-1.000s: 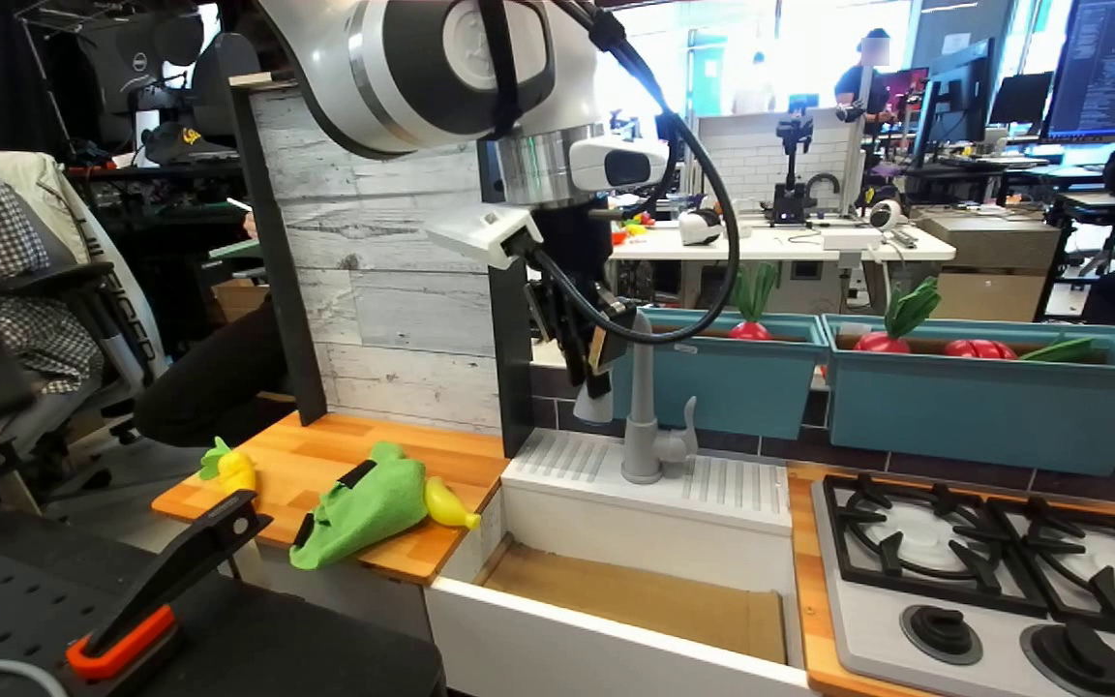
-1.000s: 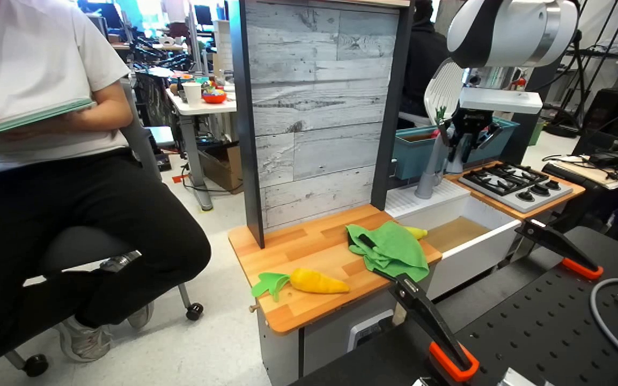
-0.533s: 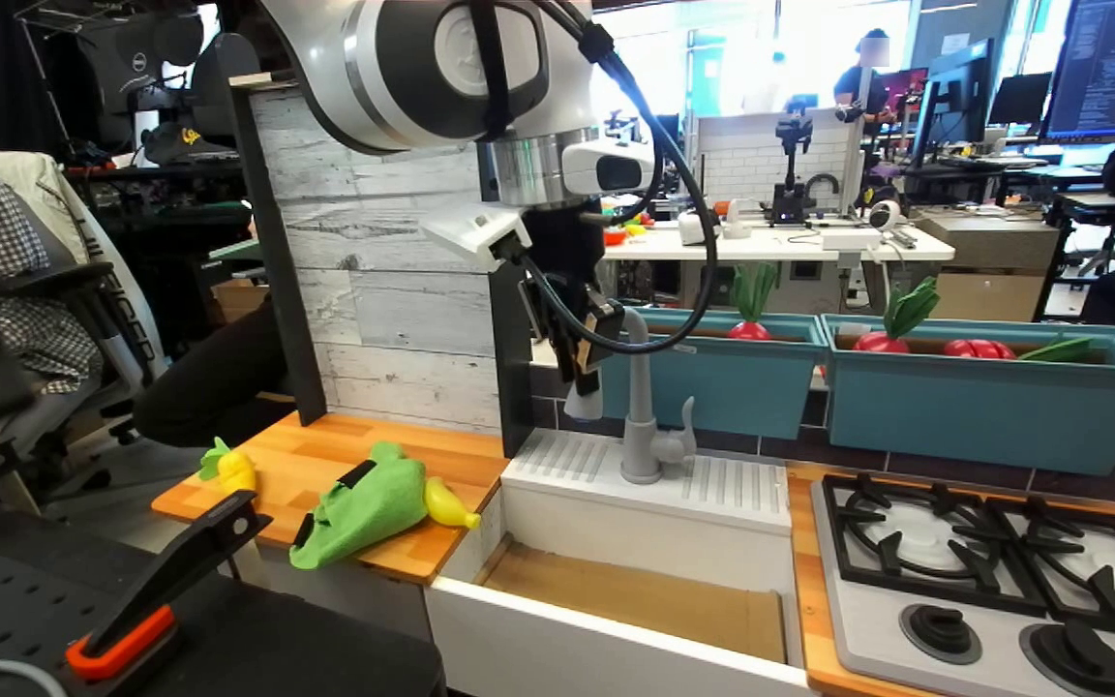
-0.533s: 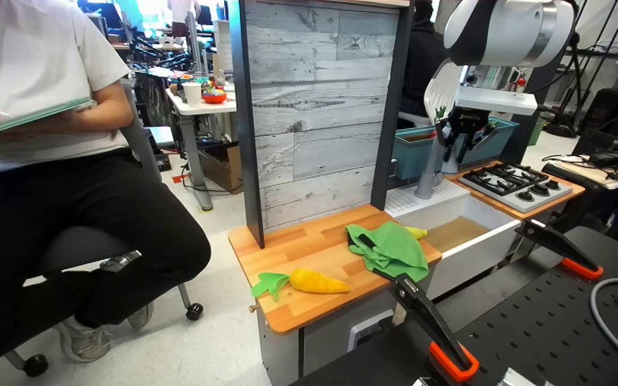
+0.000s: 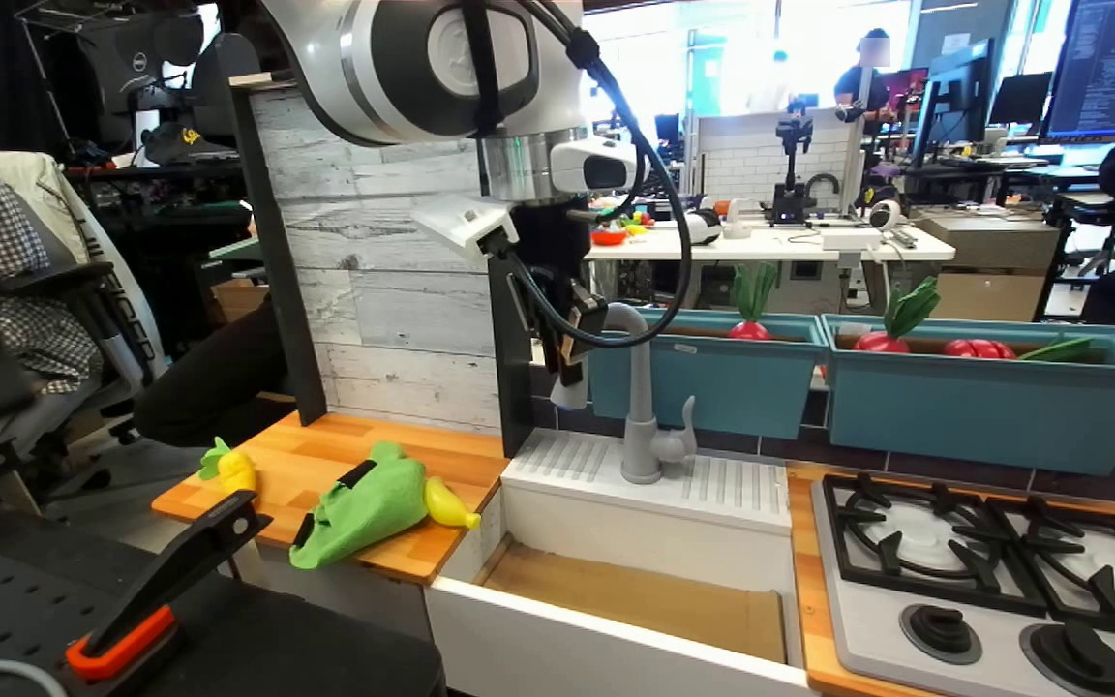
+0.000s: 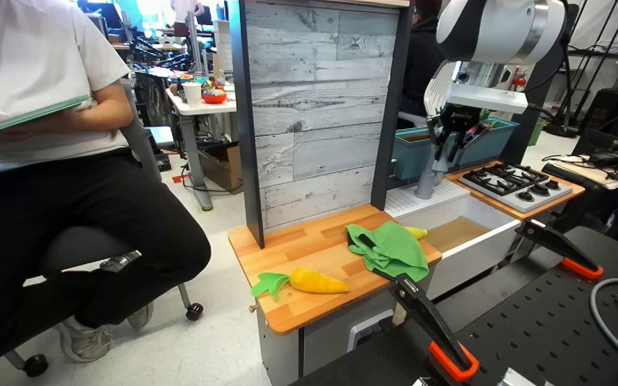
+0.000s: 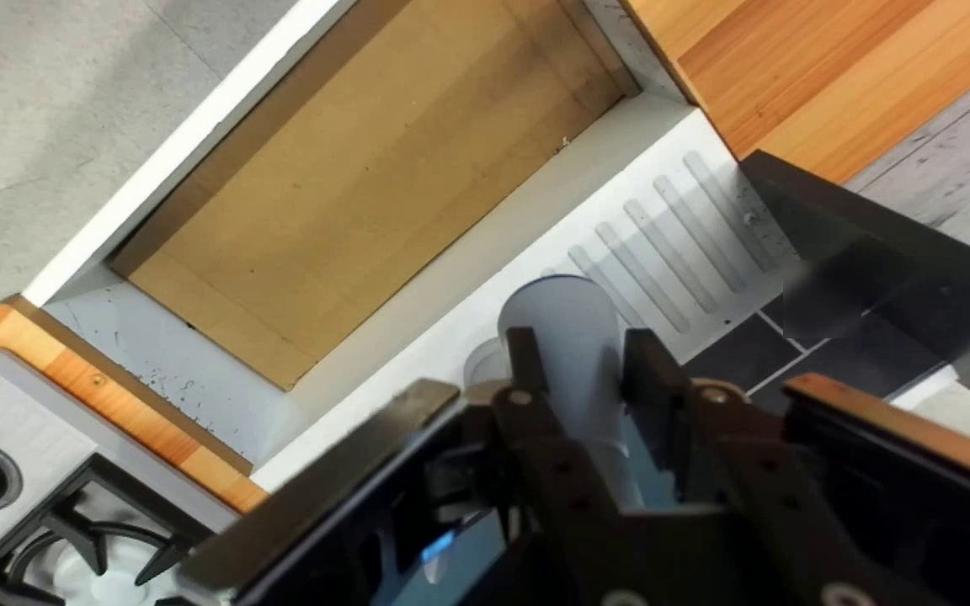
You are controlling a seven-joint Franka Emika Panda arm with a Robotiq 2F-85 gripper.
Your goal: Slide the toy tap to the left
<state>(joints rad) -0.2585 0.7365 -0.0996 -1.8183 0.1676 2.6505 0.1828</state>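
The light-grey toy tap (image 5: 641,397) stands upright on the white ribbed ledge (image 5: 557,450) behind the sink. It also shows in an exterior view (image 6: 424,187), partly behind my gripper (image 6: 446,154). Its arched spout now points left of its base in an exterior view. My gripper (image 5: 562,371) is at the spout's downturned end, with the nozzle (image 5: 569,393) showing just below the fingertips. In the wrist view the spout (image 7: 569,307) lies between the fingers of my gripper (image 7: 582,345), which stand about its width apart and look shut on it. The exact contact is partly hidden.
The sink (image 5: 616,624) is in front of the tap. A black post (image 5: 513,387) and wood-look panel (image 5: 403,300) stand left of it. Teal planters (image 5: 703,387) are behind, a stove (image 5: 906,581) right. A green cloth (image 5: 374,508) and yellow toy carrot (image 6: 314,281) lie on the counter.
My gripper and the spout's end have moved together to the left and slightly up in the exterior view showing the tap's front. The tap's base has stayed in place as the spout swings.
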